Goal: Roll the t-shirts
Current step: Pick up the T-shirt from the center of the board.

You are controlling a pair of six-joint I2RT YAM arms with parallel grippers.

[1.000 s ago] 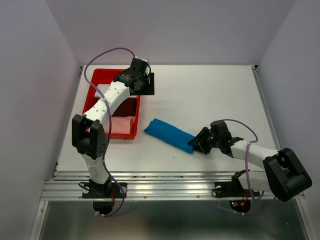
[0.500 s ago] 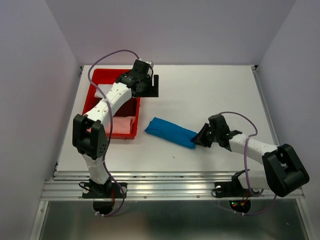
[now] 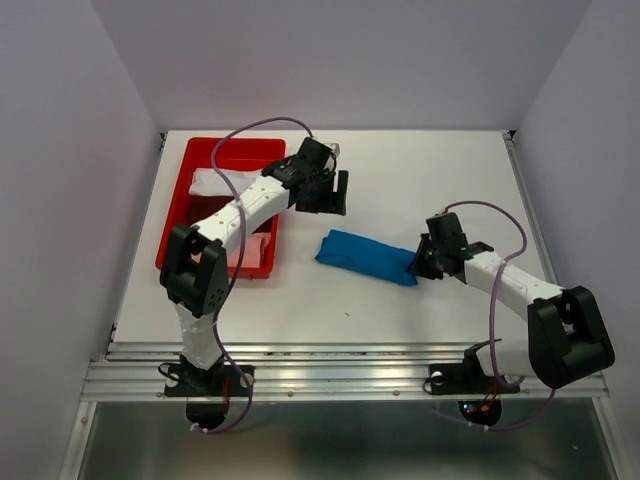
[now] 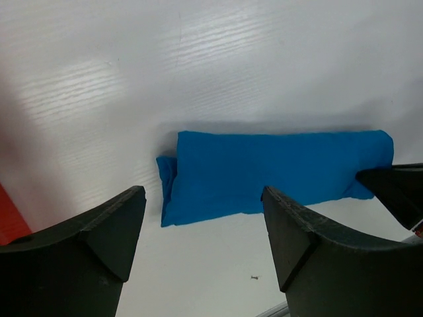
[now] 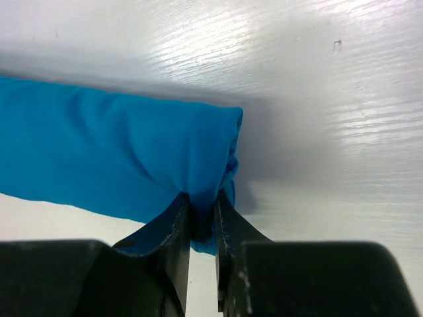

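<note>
Blue tee (image 3: 368, 257) lying rolled on table (image 3: 450, 180), right of bin (image 3: 205, 141). Right gripper (image 5: 202, 212) pinching thin fold at its end. Left gripper (image 4: 203, 198) hovering spread above, gripping nothing. Risk: pulling by one end loosening roll, or fold slipping free.

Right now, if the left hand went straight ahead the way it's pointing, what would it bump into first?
Probably the rolled blue t-shirt, which lies dead ahead between the fingers of the open left hand; depth is hard to judge.
</note>
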